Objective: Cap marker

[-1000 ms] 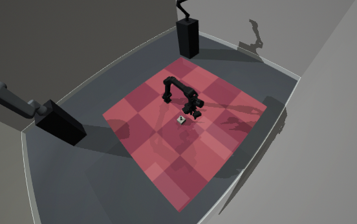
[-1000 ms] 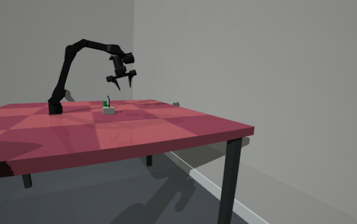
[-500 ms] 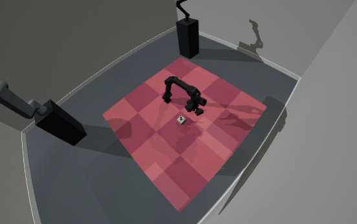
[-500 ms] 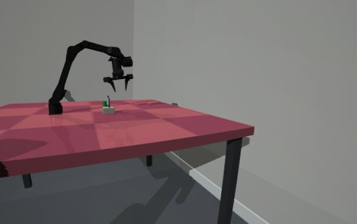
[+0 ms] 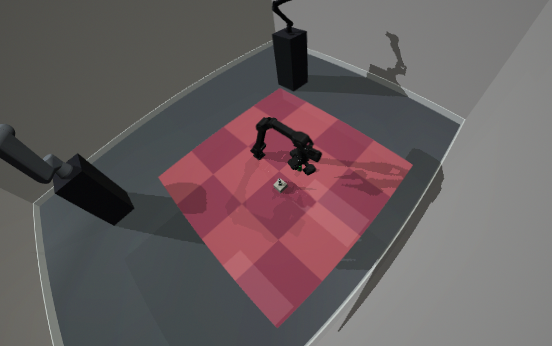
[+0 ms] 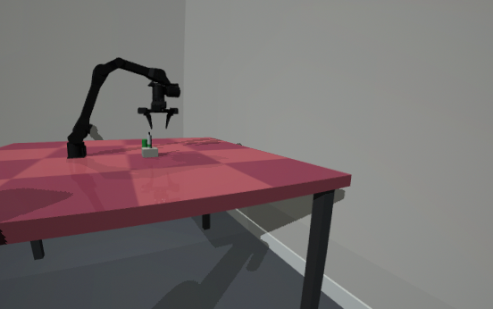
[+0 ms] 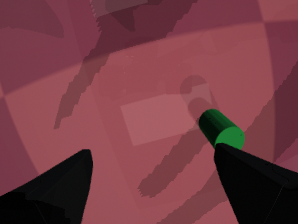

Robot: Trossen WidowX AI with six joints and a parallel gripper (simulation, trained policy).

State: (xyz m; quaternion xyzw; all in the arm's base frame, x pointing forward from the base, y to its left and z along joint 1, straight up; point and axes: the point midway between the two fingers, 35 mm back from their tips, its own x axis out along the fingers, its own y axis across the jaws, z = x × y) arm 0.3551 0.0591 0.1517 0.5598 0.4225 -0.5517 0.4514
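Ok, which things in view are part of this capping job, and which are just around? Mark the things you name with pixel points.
Part of the job:
- cap [image 5: 300, 168] [image 6: 144, 143] [image 7: 222, 131]
- marker [image 5: 280, 181] [image 6: 149, 140]
- holder [image 5: 280, 186] [image 6: 150, 153]
- hand [image 5: 301, 170] [image 6: 159, 129] [image 7: 154, 155]

Just around:
- left black pedestal [image 5: 92, 192]
- upper black pedestal [image 5: 291, 62]
- grey arm [image 5: 22, 155]

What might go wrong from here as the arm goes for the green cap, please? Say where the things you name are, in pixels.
The green cap [image 6: 144, 143] [image 7: 219, 127] sits off-centre, towards one of the open fingers, so a straight descent could knock it over. It also stands close to the marker [image 6: 149, 139], which the fingers might bump.
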